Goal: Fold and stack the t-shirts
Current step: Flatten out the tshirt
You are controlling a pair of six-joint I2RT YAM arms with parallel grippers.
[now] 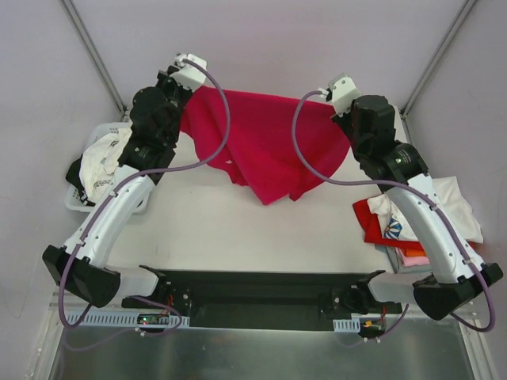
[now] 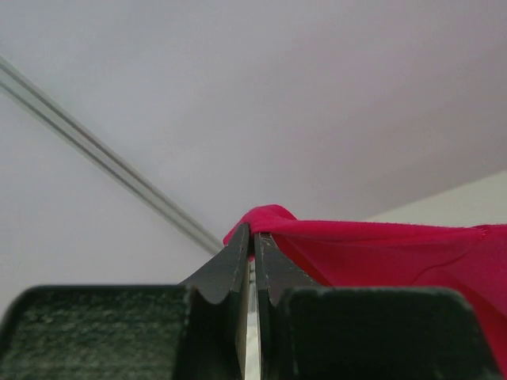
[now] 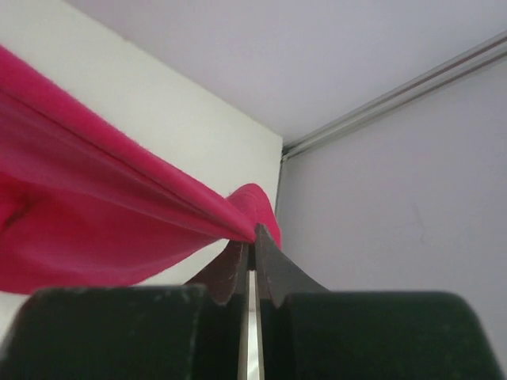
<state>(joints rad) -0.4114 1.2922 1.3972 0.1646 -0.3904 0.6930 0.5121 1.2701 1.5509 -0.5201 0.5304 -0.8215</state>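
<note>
A plain crimson-magenta t-shirt point(image 1: 265, 150) hangs stretched between my two grippers over the far part of the table, and its lower folds trail onto the surface. My left gripper point(image 2: 253, 235) is shut on one edge of the shirt point(image 2: 380, 253). My right gripper point(image 3: 253, 234) is shut on the opposite edge of this shirt point(image 3: 103, 229). In the top view the left gripper point(image 1: 187, 99) and the right gripper point(image 1: 339, 111) show at the ends of the raised arms. More t-shirts, red, white with a print and pink, lie stacked point(image 1: 392, 229) at the right.
A white plastic basket point(image 1: 78, 202) at the left table edge holds a white shirt point(image 1: 99, 162) and dark cloth. Grey walls with metal corner posts close the back and sides. The arms' bases and a black rail point(image 1: 253, 297) line the near edge.
</note>
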